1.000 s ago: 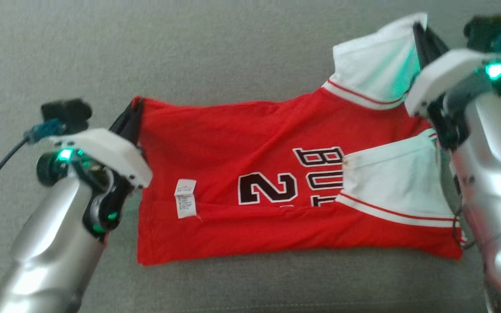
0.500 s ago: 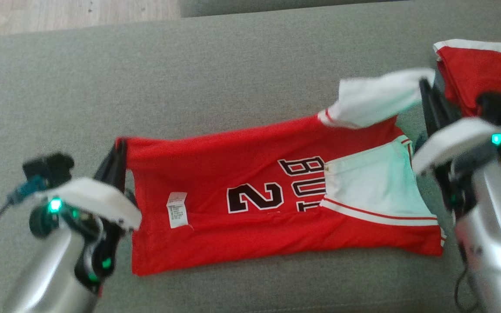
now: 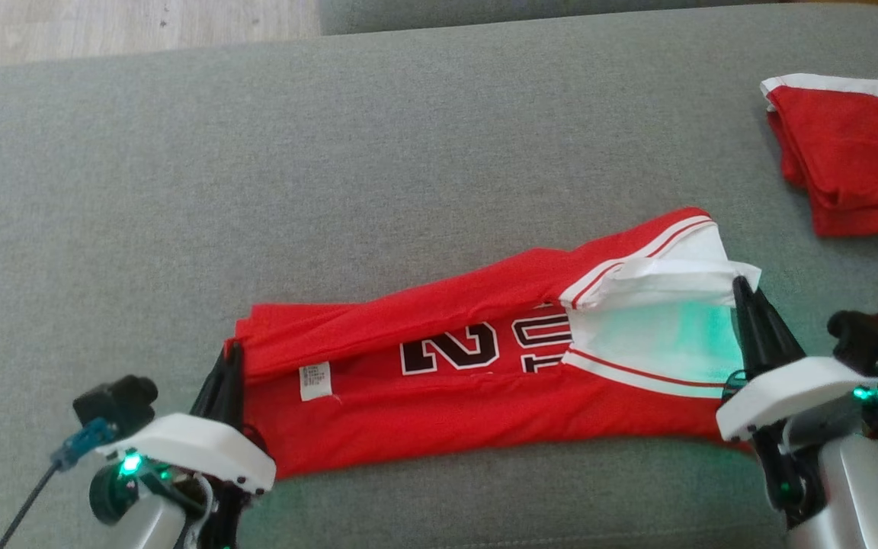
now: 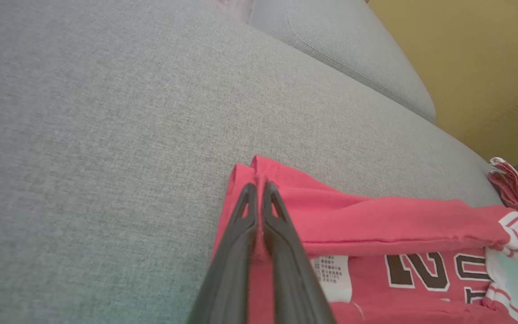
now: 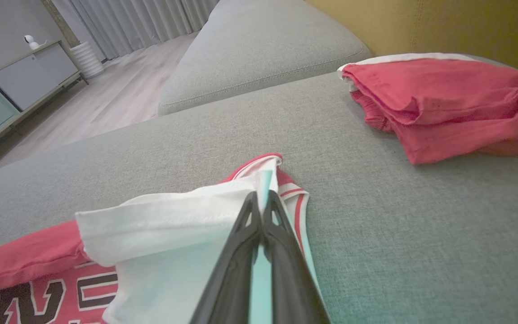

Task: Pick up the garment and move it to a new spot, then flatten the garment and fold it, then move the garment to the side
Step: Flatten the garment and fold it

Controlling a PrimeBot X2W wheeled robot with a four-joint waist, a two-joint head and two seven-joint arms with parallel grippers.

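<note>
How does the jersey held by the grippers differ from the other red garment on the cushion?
The jersey lies stretched out long; the other garment is a compact bundle. The jersey shows black print and a white label; the other garment shows none. The left gripper and right gripper each pinch an end of the jersey; nothing touches the other garment. Both are red with white trim, on the grey cushion.

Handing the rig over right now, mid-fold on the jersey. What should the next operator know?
Left gripper: shut on the red jersey at its hem corner.
Right gripper: shut on its white sleeve.
Jersey lies on the grey sofa cushion, far edge folded partway over the front; a folded red garment sits far right.
To do: lay the fold down, release, finish folding, move aside.
</note>
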